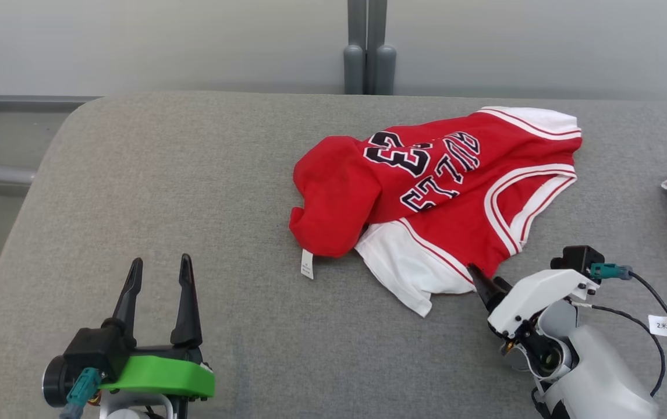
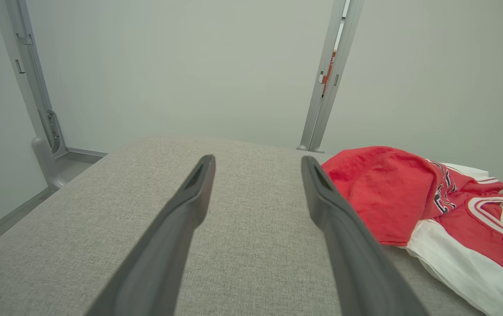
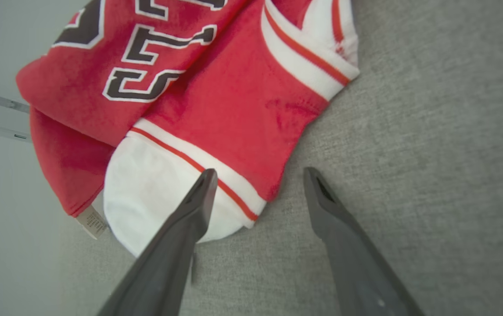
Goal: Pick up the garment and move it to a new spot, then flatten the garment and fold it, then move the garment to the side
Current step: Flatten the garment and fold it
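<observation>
A rumpled red fleece jersey (image 1: 438, 192) with white trim and black lettering lay toward the far right of the grey woven tabletop (image 1: 194, 174). The right gripper (image 3: 259, 173) stood spread wide at the jersey's near hem, one finger over the white panel, gripping nothing. The left gripper (image 1: 162, 260) was parted and empty by the near left corner.

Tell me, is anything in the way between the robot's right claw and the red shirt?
No, nothing visible. The right gripper is open at the red jersey's near edge, with one finger over its white part and the other over the bare grey table.
</observation>
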You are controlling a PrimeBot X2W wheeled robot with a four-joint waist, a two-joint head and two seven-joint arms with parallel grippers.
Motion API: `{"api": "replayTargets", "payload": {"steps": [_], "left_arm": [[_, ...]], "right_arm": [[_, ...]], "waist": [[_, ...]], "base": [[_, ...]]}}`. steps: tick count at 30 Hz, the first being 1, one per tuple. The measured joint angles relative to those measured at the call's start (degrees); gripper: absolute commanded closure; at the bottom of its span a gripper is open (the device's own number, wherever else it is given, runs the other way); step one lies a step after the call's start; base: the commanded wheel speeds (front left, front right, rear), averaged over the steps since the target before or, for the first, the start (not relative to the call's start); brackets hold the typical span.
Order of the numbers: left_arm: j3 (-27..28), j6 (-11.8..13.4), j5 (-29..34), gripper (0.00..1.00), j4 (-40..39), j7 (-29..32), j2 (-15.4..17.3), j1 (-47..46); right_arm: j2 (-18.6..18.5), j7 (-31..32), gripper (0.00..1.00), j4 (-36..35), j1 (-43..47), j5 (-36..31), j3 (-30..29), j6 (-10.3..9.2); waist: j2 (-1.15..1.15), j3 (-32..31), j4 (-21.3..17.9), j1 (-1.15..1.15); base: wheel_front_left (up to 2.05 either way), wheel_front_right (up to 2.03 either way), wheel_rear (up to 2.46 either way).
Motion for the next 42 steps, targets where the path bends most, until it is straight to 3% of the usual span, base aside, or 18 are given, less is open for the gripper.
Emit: {"api": "replayTargets", "payload": {"steps": [4,5,6,7,15,20,28,33,37,42], "left_arm": [[-0.36,-0.16,0.00,0.00,0.18,0.00,-0.04,-0.63],[-0.27,-0.15,0.01,0.00,0.21,0.00,-0.03,-0.68],[-0.20,-0.15,0.01,0.00,0.21,0.00,0.00,-0.72],[-0.13,-0.15,0.02,0.00,0.21,0.00,0.03,-0.74],[0.58,0.11,0.10,0.00,0.25,0.00,0.44,-0.76],[0.98,0.21,0.07,0.00,0.35,0.00,0.53,-0.36],[1.91,0.69,-0.12,0.00,0.05,0.00,0.80,0.35],[2.22,0.69,-0.31,0.00,0.08,0.00,1.08,0.44],[2.29,0.70,-0.32,0.00,0.08,0.00,1.27,0.44],[2.22,0.69,-0.33,0.00,0.12,0.00,1.75,0.37]], "right_arm": [[-0.13,-1.22,0.00,2.05,-1.69,6.46,2.09,0.01],[-0.11,-2.04,0.09,2.13,-2.21,7.71,3.09,0.01],[-0.10,-2.93,0.73,2.09,-2.58,8.67,4.01,0.00],[-0.04,-3.61,1.00,2.00,-2.82,9.38,4.68,0.01],[-0.13,-6.30,1.00,-2.74,-3.74,11.61,10.47,0.00],[-3.98,-3.34,1.00,-10.71,-1.77,13.45,11.96,0.00],[-14.05,10.34,1.00,-24.83,3.88,19.34,9.66,0.00],[-19.87,23.79,1.00,-30.83,8.57,26.31,7.42,0.00],[-24.82,31.64,1.00,-31.89,12.05,29.44,4.61,0.00],[-26.86,33.90,1.00,-29.99,12.40,27.95,1.25,0.00]], "waist": [[0.00,0.72,2.36,0.00],[0.00,0.98,2.89,0.00],[0.00,1.28,3.33,0.00],[0.00,1.56,3.60,0.00],[0.00,2.76,3.07,0.00],[0.00,2.14,0.35,0.00],[0.00,0.99,-5.74,0.00],[0.00,0.75,-9.12,0.00],[0.00,0.84,-10.86,0.00],[0.00,1.59,-11.49,0.00]], "base": [[0.00,0.00,0.00],[0.00,0.00,0.00],[0.00,0.00,0.00],[0.00,0.00,0.00],[0.00,0.00,0.00],[0.00,0.00,0.00],[0.00,0.00,0.00],[0.00,0.00,0.00],[0.00,0.00,0.00],[0.00,0.00,0.00]]}}
